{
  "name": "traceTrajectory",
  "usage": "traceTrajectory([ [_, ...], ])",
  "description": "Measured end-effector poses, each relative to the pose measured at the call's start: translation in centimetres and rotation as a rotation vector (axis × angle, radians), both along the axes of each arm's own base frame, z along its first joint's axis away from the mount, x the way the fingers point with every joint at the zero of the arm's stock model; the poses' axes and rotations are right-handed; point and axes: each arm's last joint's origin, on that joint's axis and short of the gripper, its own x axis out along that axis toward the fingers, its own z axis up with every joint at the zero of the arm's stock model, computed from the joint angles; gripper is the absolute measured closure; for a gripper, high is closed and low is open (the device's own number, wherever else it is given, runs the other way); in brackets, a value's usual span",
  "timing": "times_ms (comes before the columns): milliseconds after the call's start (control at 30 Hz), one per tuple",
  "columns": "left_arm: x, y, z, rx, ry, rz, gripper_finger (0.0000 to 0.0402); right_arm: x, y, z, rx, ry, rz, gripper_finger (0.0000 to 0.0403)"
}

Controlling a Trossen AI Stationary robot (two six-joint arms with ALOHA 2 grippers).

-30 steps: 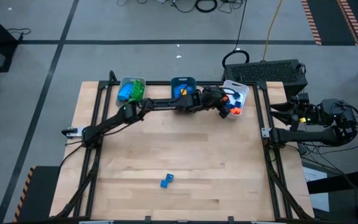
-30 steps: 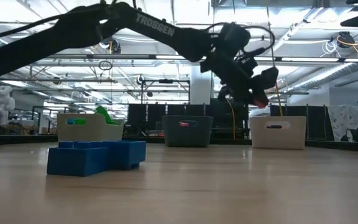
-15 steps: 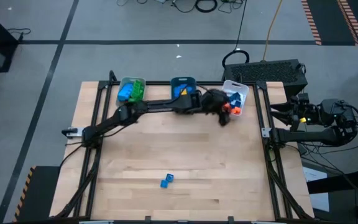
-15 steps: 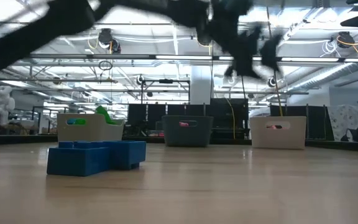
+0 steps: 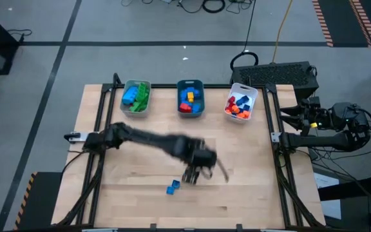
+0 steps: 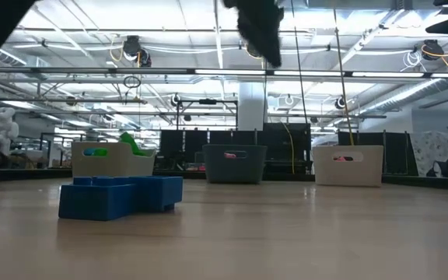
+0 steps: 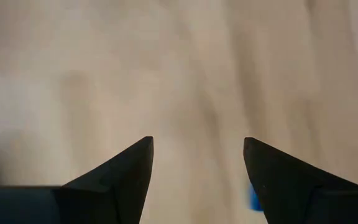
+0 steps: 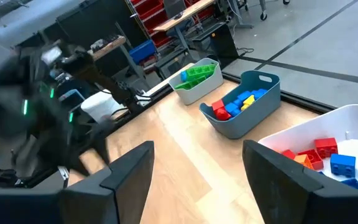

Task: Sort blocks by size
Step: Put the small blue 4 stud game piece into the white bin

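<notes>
Left hand, fingers apart and empty, above blue blocks at its 7 o'clock; centre over one block before descending.

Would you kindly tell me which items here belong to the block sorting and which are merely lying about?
Job:
- blue blocks loose on the table
- grey tray, teal tray and white tray, each holding blocks
- left claw, open, above the table

Lying about:
- black box behind the table
- floor cables

left gripper hangs open above the table; right gripper open.
</notes>
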Motion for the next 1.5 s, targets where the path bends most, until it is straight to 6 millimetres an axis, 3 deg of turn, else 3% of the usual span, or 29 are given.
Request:
traceTrajectory([
  [200,-1.8,-6.6,-4.2,-0.02,0.083,-0.036,0.0151,0.0,0.0,0.0,-0.013,0.004,0.003,0.0165],
  [367,-3.2,-9.2,-7.6,0.009,0.136,-0.018,0.0151,0.0,0.0,0.0,-0.017,0.005,0.004,0.0165],
  [700,-4.7,-8.8,-11.8,0.051,0.248,0.04,0.0151,0.0,0.0,0.0,-0.017,0.005,0.004,0.0165],
  [1067,-5.7,-8.1,-14.8,0.051,0.267,0.027,0.0154,0.0,0.0,0.0,0.002,-0.001,0.0,0.0165],
  [1200,-5.6,-8.0,-15.0,0.046,0.256,0.014,0.0189,0.0,0.0,0.0,0.011,-0.004,-0.002,0.0165],
  [1333,-5.4,-7.8,-15.1,0.045,0.256,-0.034,0.0255,0.0,0.0,0.0,0.011,-0.004,-0.003,0.0165],
  [1500,-4.4,-5.8,-14.6,0.051,0.241,-0.089,0.026,0.0,0.0,0.0,0.011,-0.004,-0.003,0.0165],
])
